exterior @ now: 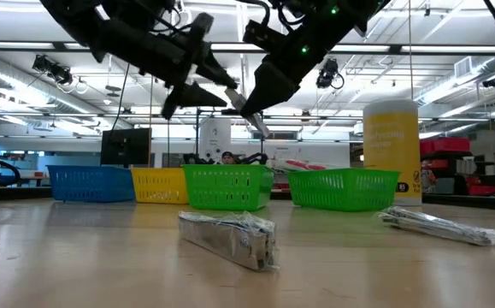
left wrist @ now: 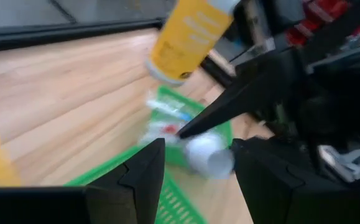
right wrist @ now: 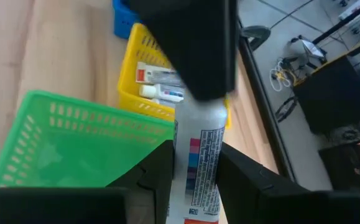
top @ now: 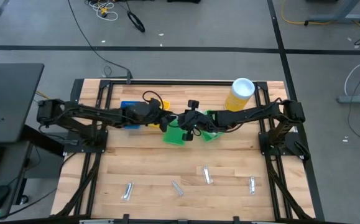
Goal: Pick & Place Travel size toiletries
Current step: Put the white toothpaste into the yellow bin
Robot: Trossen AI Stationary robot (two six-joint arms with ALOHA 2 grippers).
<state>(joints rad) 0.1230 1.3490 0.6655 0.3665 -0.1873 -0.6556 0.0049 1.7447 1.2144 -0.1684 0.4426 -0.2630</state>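
- Right gripper point(right wrist: 192, 168) is clamped on a white tube point(right wrist: 201, 155), up over the left green bin point(top: 175, 134).
- Left gripper point(exterior: 230, 85) hangs beside it, fingers spread, empty.
- Four bins in the far row: blue point(exterior: 91, 182), yellow point(exterior: 159, 184), two green.
- Four silvery packets point(top: 206, 175) lie near.

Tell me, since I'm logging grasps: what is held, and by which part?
The right gripper holds a white toothpaste tube by its lower body; the left gripper holds nothing.
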